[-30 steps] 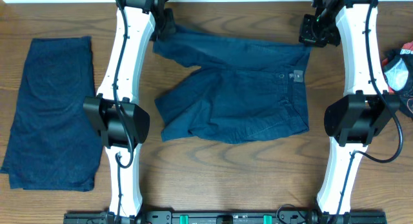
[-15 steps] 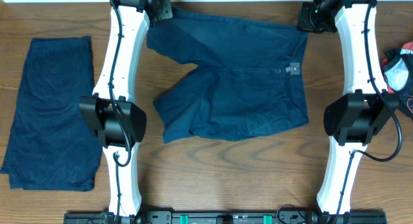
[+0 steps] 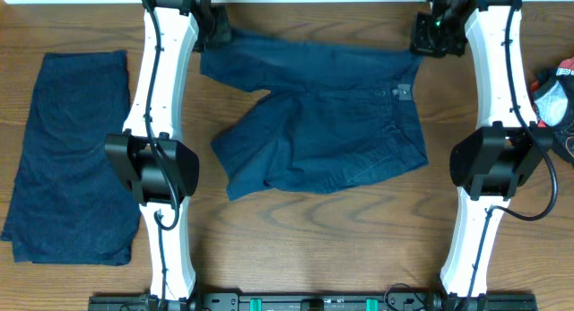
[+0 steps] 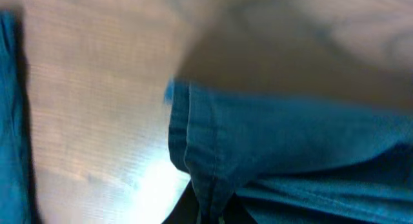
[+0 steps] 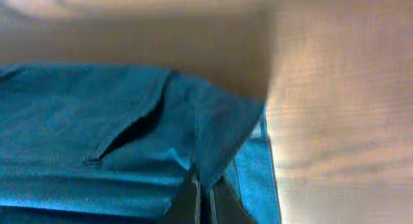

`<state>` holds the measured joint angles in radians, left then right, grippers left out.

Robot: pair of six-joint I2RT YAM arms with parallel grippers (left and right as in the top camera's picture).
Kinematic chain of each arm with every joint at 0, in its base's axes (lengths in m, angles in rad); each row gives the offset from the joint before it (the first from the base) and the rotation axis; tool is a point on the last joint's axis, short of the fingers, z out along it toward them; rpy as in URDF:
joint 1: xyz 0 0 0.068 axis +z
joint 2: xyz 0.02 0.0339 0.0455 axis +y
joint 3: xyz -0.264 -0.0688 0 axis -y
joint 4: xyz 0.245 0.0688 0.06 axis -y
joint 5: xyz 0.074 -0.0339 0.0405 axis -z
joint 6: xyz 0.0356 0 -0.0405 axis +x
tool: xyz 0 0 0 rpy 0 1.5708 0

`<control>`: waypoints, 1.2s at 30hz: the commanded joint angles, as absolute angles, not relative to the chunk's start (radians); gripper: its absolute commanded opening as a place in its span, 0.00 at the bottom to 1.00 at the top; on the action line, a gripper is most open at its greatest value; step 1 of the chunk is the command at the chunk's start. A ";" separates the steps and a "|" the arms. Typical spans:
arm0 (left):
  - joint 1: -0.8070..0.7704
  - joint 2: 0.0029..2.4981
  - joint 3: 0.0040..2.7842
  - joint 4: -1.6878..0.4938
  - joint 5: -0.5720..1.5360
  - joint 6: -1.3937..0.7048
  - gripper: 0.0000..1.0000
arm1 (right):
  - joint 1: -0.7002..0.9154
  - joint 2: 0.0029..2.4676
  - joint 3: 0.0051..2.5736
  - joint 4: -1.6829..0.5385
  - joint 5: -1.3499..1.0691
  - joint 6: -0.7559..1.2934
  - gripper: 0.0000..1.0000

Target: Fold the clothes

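the navy shorts (image 3: 332, 123) lie spread in the middle of the desk (image 3: 314, 239), between the two arms. the left hand (image 3: 213, 29) is clenched on their far left hem corner. the right hand (image 3: 430, 38) is clenched on the far right corner, and the cloth bunches into each pinch. a second dark garment (image 3: 76, 150) lies flat at the desk's left side, well apart.
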<state>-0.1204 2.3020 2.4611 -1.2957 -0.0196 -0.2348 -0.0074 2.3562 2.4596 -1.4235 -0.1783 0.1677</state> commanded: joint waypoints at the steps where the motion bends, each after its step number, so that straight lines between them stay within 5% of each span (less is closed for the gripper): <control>1: -0.064 2.259 2.467 -1.378 -0.122 -0.261 0.06 | -0.091 2.366 2.463 -1.481 0.004 0.164 0.01; 23: -0.148 2.020 2.396 -1.688 -0.004 -0.374 0.06 | -0.091 2.365 2.465 -1.699 -0.138 0.167 0.01; 36: -0.103 2.024 2.272 -1.307 -0.045 -0.310 0.06 | -0.092 2.365 2.465 -1.594 -0.139 0.114 0.01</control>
<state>-0.1642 2.0258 2.2646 -1.3434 0.0566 -0.3527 -0.0662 2.3573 2.4596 -1.6279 -0.2413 0.1455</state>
